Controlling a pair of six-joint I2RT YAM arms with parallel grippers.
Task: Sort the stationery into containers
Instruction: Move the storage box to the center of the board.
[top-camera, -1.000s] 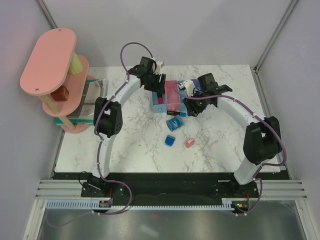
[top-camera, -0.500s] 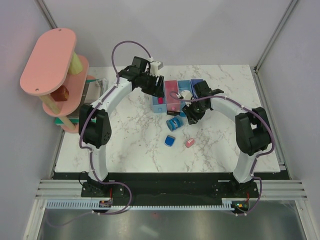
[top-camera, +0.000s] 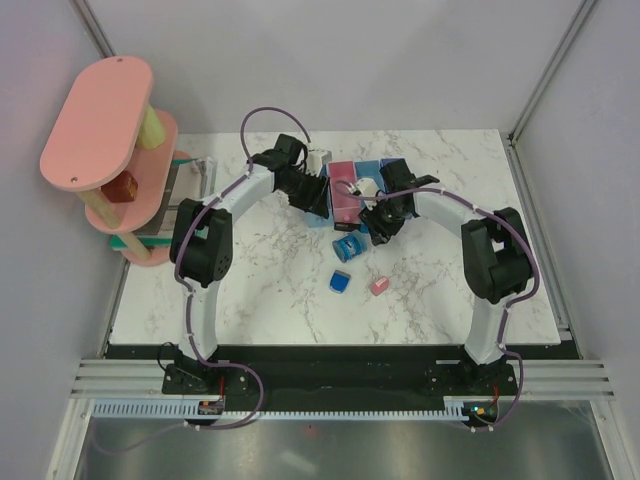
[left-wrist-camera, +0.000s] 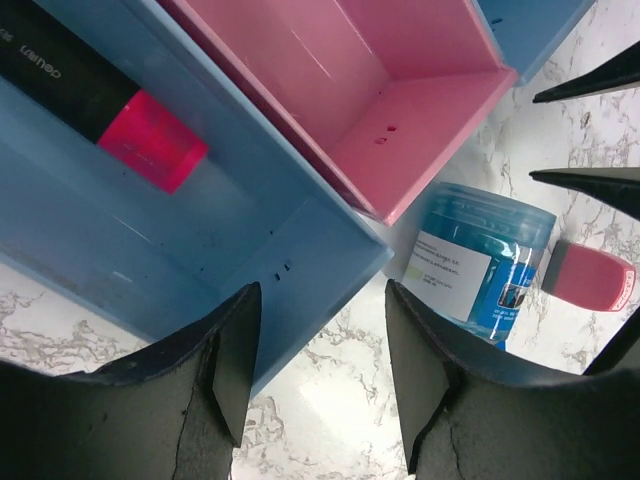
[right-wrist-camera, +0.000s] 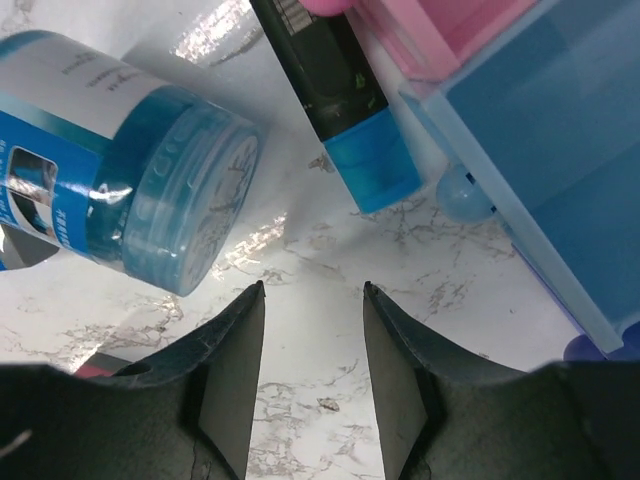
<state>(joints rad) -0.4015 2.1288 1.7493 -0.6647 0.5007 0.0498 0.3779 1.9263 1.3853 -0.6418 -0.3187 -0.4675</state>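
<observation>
Overhead view looks down on the whole table (top-camera: 440, 290); both close wrist views share the round blue jar (left-wrist-camera: 480, 265) ahead of their fingers (left-wrist-camera: 235, 350).

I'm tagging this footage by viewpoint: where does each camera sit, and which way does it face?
Top external: above and behind the bases, looking down on the table; left arm and right arm show whole.
Left wrist: on the left wrist, looking down past the left claw at the light blue bin, pink-capped marker, pink bin, blue jar.
Right wrist: on the right wrist, looking down past the right claw at the blue-capped marker.
Shared: both wrist views catch the blue jar.
</observation>
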